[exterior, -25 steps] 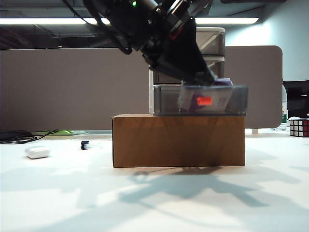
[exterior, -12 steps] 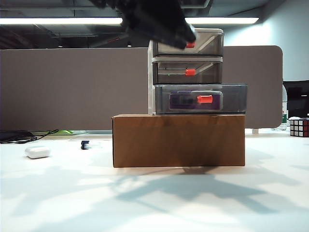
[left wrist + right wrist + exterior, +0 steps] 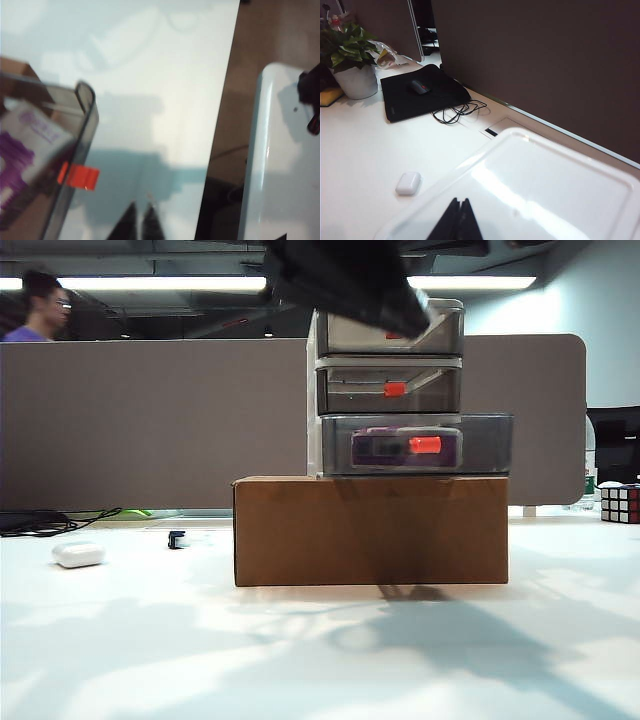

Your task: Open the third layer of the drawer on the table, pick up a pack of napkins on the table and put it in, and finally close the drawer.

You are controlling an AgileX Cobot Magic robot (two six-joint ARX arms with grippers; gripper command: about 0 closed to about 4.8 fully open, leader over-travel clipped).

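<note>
Inside the third layer [image 3: 45, 165], the pack of napkins [image 3: 22, 150], apart from closed left gripper [image 3: 140, 222] and closed right gripper [image 3: 459, 220].

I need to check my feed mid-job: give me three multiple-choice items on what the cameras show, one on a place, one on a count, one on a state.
1. Where is the pack of napkins?
A. Inside the bottom drawer
B. On the table by the white case
C. On top of the cardboard box

2. How many red-orange handles show fully on the drawer unit in the exterior view?
A. One
B. Two
C. Four

3. How does the bottom drawer stand?
A. Pushed flush
B. Pulled out
C. Removed

Answers:
1 A, the pack of napkins shows purple through the bottom drawer.
2 B, the arm hides the top handle on the drawer unit.
3 B, its front overhangs those above. The left gripper and right gripper are shut, holding nothing.
</note>
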